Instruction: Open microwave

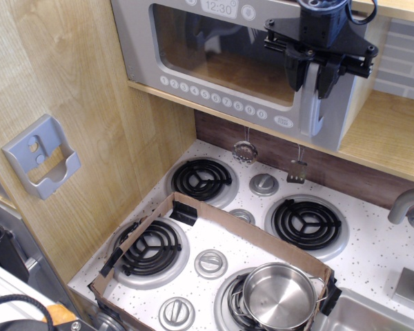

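Note:
The grey microwave (214,62) sits on a wooden shelf at the top of the view, with a tinted window, a row of round number buttons (214,96) and a 12:30 display (219,7). Its vertical silver handle (313,114) runs down the door's right side. My black gripper (310,83) comes down from above, and its two fingers (294,72) are closed on either side of the upper part of the handle. The door looks shut or only barely moved.
Below are a toy stove with four burners, a cardboard frame (193,214), a steel pot (279,296), two utensils hanging (245,148) under the shelf, a grey wall holder (41,157), a faucet (410,207) and a sink (372,314) at the right.

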Controlling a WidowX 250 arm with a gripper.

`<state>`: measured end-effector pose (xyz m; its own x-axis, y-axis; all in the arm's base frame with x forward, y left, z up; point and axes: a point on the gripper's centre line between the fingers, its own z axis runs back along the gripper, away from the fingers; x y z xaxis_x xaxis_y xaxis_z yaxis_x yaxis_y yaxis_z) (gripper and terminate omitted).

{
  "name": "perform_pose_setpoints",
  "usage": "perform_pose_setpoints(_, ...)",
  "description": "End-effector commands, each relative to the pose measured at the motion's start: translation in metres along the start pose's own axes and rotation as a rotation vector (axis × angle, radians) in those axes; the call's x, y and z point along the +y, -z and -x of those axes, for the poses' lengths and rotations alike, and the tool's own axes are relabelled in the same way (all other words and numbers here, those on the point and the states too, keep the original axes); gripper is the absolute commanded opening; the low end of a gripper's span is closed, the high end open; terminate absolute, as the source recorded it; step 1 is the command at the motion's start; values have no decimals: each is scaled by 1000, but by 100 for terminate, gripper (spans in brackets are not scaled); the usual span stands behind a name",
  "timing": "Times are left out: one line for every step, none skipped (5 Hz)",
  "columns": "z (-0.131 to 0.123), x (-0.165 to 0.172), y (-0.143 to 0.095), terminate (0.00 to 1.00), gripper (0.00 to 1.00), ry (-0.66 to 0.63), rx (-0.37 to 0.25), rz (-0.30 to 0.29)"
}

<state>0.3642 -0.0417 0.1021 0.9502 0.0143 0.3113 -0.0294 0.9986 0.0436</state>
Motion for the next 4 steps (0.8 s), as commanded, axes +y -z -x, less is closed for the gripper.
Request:
perform_pose_setpoints(22, 13, -5, 0, 0, -57, -23, 12)
perform_pose_setpoints(25, 13, -9, 0, 100, -55, -14, 4)
perform_pose_setpoints(29, 10, -11, 0, 100, -69, 9, -1)
perform_pose_setpoints(49, 4, -10, 0, 100, -134, 22, -6)
